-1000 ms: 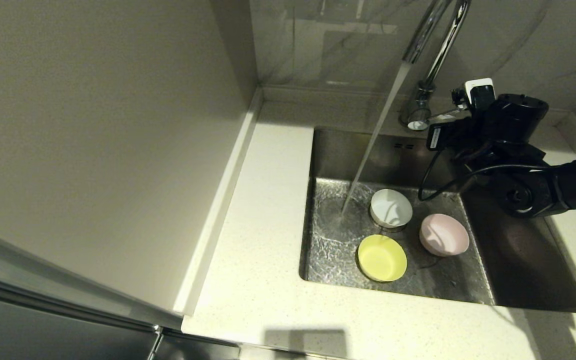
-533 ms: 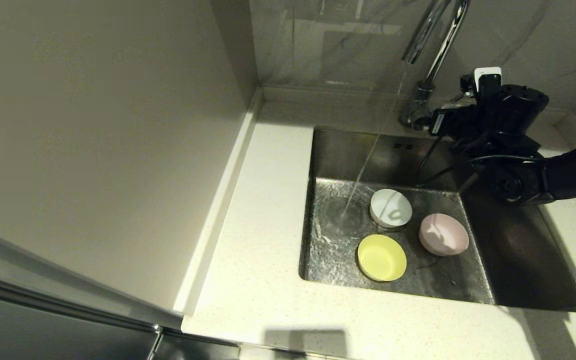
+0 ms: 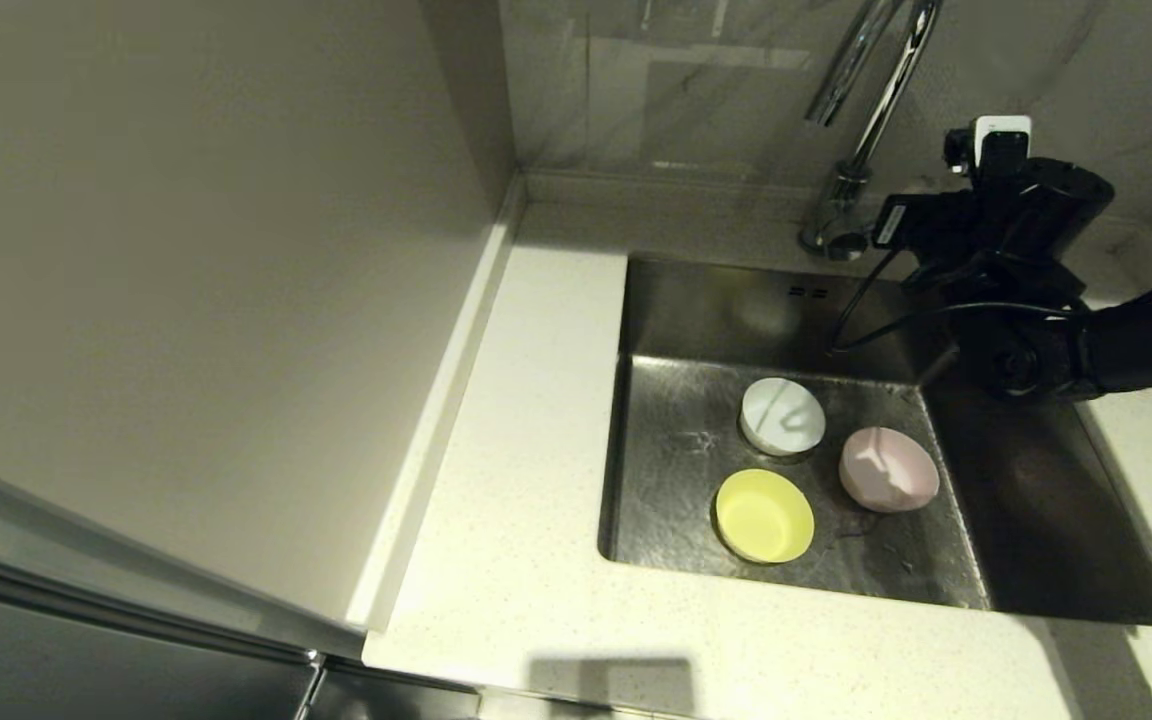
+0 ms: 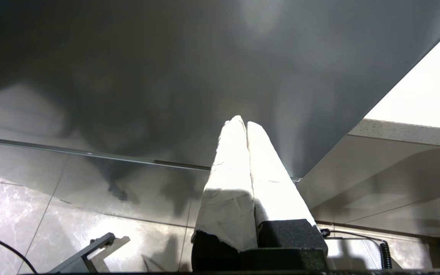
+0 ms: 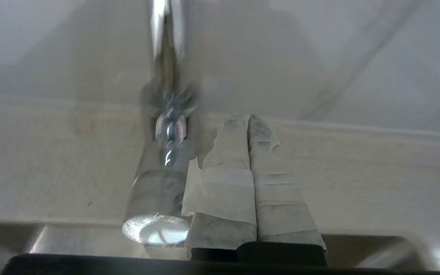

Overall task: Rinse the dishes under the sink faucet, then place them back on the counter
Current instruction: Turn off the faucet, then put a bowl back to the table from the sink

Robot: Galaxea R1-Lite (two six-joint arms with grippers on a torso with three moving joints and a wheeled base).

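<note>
Our right gripper, jaws closed on nothing, sits just right of the faucet base. The bowls lie nearer and left, down in the sink. Our left gripper, also closed, is parked away from the counter.

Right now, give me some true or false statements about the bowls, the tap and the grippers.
1. No water runs from the tall chrome gooseneck faucet. True.
2. The small round yellow bowl sits on the speckled off-white counter. False: it sits in the stainless-steel sink.
3. The right gripper is shut beside the faucet's base. True.
4. The white bowl is stacked inside the pale pink bowl. False: they sit apart.
</note>
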